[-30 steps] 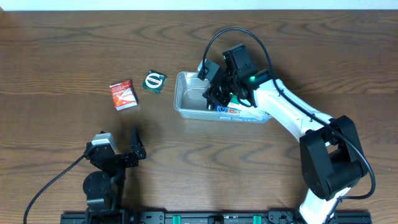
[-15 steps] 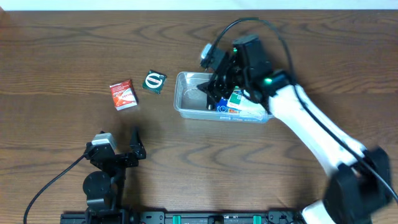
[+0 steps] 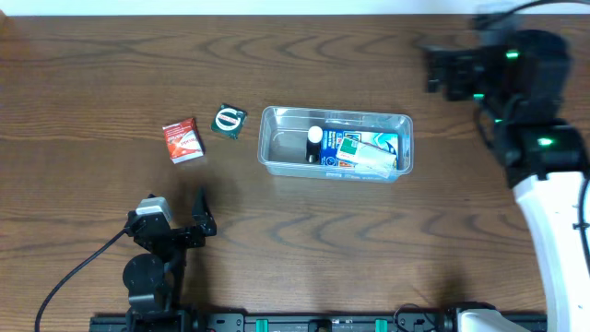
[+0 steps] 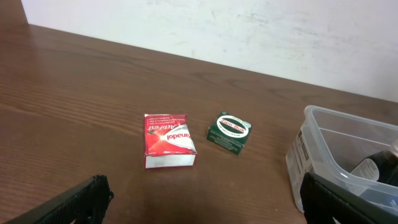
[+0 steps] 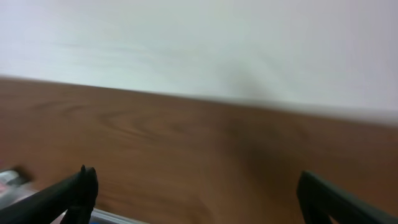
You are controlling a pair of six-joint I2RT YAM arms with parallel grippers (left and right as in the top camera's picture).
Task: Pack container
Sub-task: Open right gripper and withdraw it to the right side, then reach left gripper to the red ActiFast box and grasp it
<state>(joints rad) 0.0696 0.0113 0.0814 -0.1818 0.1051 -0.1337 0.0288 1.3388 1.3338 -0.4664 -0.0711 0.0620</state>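
Observation:
The clear container [image 3: 277,138] sits mid-table and holds a green-and-blue packet, a small dark bottle with a white cap and other packets. It shows at the right edge of the left wrist view [image 4: 323,146]. A red packet [image 3: 182,140] and a dark green packet [image 3: 229,121] lie left of it, also in the left wrist view as red [image 4: 168,140] and green [image 4: 229,132]. My left gripper [image 3: 180,224] is open and empty near the front edge. My right gripper [image 3: 441,66] is open and empty, raised at the far right, away from the container.
The table's far edge meets a white wall [image 4: 249,31]. The right wrist view is blurred and shows bare wood [image 5: 186,149] and the wall.
My right gripper has left the container and swung up and to the far right, empty. The packets it was over lie in the container. The left arm has not moved.

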